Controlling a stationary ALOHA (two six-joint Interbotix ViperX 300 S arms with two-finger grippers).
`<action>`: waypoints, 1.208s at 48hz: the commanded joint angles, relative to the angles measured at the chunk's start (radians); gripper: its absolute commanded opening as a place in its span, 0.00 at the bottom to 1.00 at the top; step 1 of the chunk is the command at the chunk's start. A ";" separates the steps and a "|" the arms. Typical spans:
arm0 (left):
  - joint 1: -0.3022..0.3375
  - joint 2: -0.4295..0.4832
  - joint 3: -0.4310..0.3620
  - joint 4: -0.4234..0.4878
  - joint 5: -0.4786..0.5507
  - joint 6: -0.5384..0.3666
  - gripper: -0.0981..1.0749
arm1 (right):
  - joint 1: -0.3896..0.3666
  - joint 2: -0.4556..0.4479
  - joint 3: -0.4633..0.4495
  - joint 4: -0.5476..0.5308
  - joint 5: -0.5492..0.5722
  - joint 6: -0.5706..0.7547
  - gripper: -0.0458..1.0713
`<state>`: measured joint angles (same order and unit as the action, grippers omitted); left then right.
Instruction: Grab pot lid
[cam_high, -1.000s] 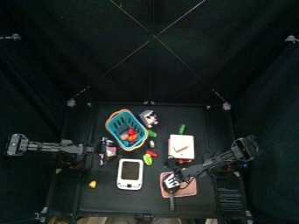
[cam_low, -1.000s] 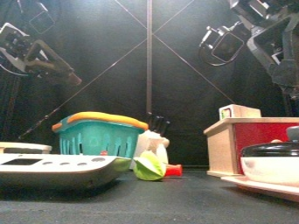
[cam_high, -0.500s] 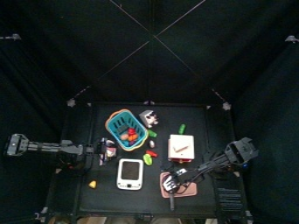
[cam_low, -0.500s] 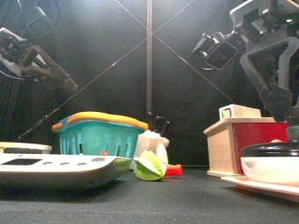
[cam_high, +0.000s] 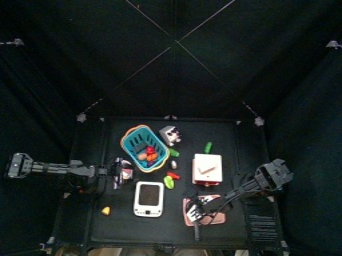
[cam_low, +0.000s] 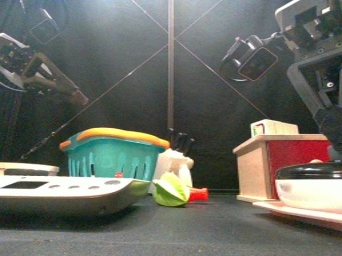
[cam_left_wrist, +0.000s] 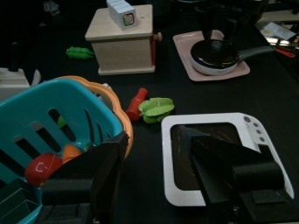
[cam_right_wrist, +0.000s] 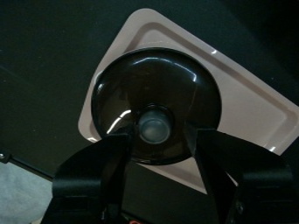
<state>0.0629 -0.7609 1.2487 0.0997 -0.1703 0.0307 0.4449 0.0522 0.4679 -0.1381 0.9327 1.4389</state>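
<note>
Approach step: right gripper (cam_right_wrist: 156, 166), jaws apart, straddles the pot lid (cam_right_wrist: 156, 103) knob, seemingly untouched; next descend and close.

The right arm (cam_low: 314, 60) is seen descending at the far side, directly above the pot lid (cam_low: 310, 182), a dark dome with a pale rim resting on the white pan (cam_low: 305, 212); its jaws are hidden. Just beside the arm, on its inner side, a wooden box with a red front (cam_low: 277, 160) is set. Farther across, a teal basket (cam_low: 118, 155), a white gadget (cam_low: 67, 190) and the raised left arm (cam_low: 34, 65) are visible.
</note>
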 joint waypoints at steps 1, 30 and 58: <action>0.003 0.002 -0.014 -0.002 -0.011 0.000 0.82 | -0.003 -0.015 -0.020 -0.002 0.000 -0.002 0.80; 0.005 0.000 -0.009 -0.002 -0.011 0.002 0.82 | -0.003 -0.012 -0.011 -0.003 0.000 -0.003 0.79; 0.005 0.000 -0.008 -0.002 -0.009 0.002 0.82 | -0.005 -0.029 -0.025 0.012 0.002 -0.003 0.63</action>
<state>0.0644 -0.7624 1.2533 0.0997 -0.1718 0.0307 0.4418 0.0629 0.4679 -0.1304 0.9311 1.4358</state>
